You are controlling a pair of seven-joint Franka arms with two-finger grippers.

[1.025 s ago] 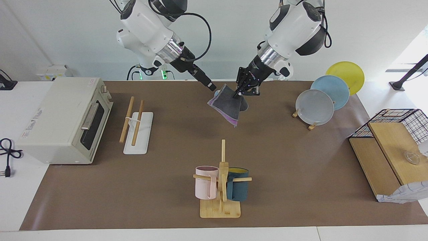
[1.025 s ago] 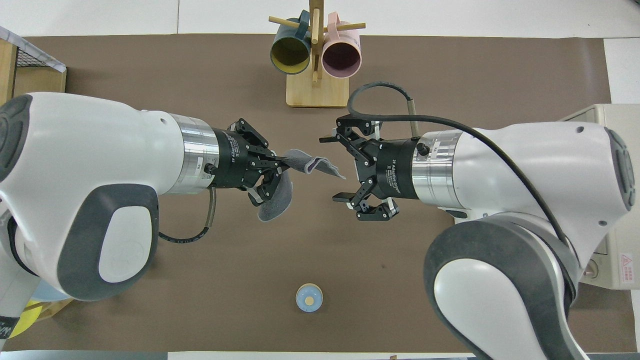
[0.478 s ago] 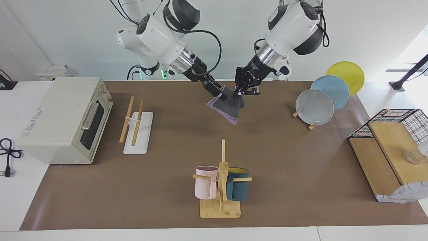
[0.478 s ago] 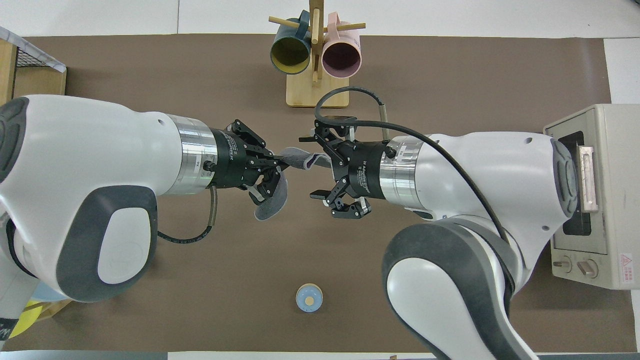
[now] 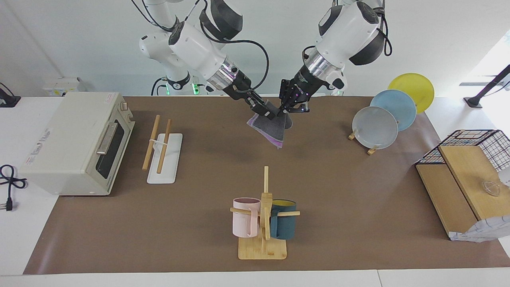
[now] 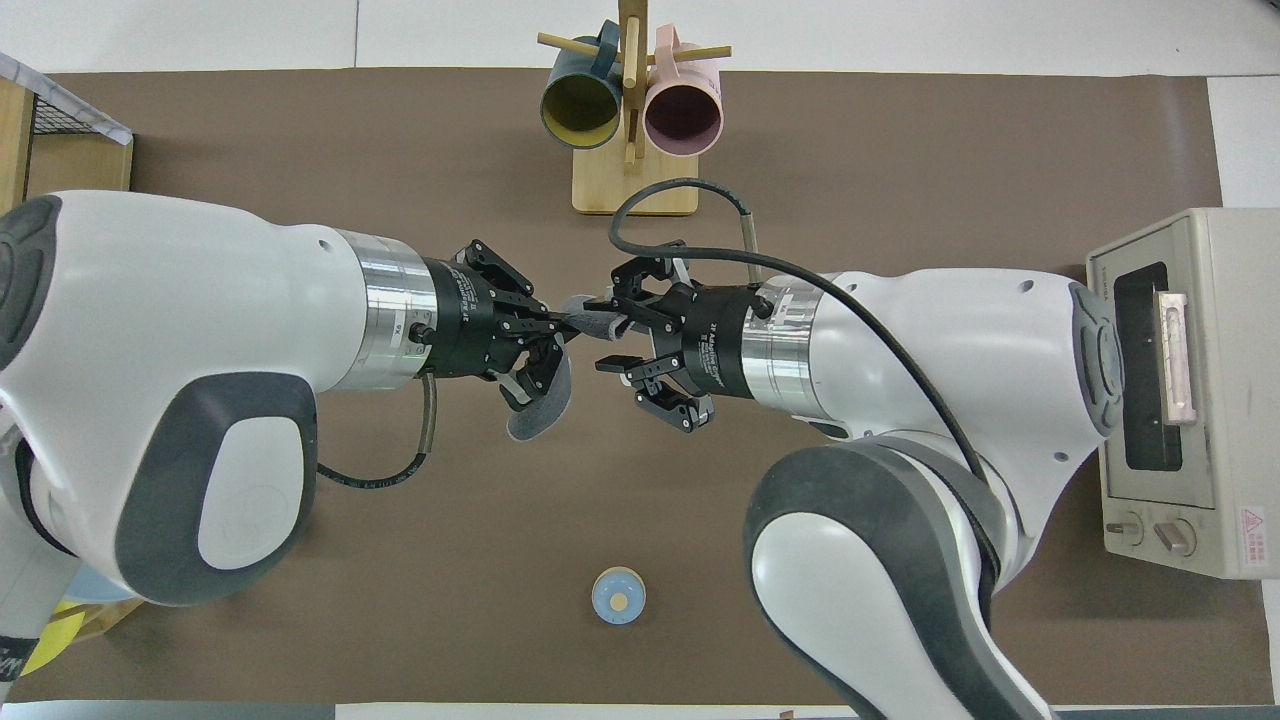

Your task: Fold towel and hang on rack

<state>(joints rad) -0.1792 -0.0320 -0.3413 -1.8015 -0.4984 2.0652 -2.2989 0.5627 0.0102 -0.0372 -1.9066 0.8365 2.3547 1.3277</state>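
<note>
Towel is hanging in the air over the bench, grey face outward with a purple edge showing, midway between the two arms. Left gripper is pinching its upper corner, fingers pressed together on the cloth. Right gripper is meeting the towel's top edge beside it; whether its fingers are gripping the cloth I cannot tell. Rack is standing well apart, beside the toaster oven.
</note>
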